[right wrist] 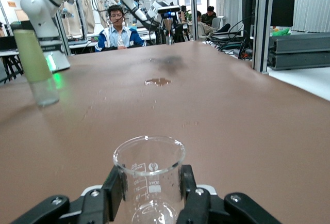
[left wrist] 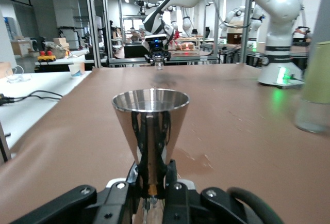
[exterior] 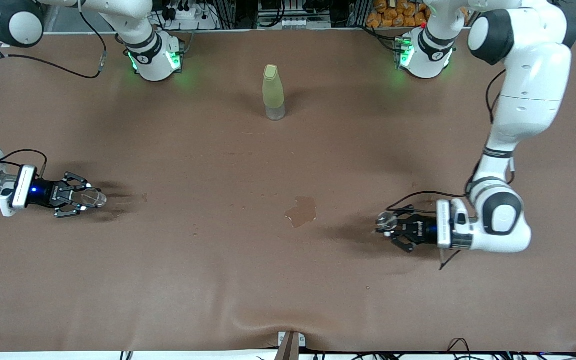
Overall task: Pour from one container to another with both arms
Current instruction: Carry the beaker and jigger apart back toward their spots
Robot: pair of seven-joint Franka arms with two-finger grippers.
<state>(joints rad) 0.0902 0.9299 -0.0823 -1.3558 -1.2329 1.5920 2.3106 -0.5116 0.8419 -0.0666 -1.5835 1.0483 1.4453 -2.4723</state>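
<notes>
Front view: each end effector (exterior: 80,199) grips a cup (exterior: 94,199).

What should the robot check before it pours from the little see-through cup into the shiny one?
1. Grip on clear cup: ok. The right gripper is shut on it and the cup is upright.
2. Grip on shiny cone cup: ok. The left gripper is shut on it and the cup is upright.
3. Cups close enough to pour: not ok. Each is at its own arm's end of the table.
4. Liquid in the clear cup: cannot tell.
5. Table dry: not ok. A puddle lies between the grippers.
6. Bottle out of the way: ok. It stands farther from the front camera than the puddle.
</notes>
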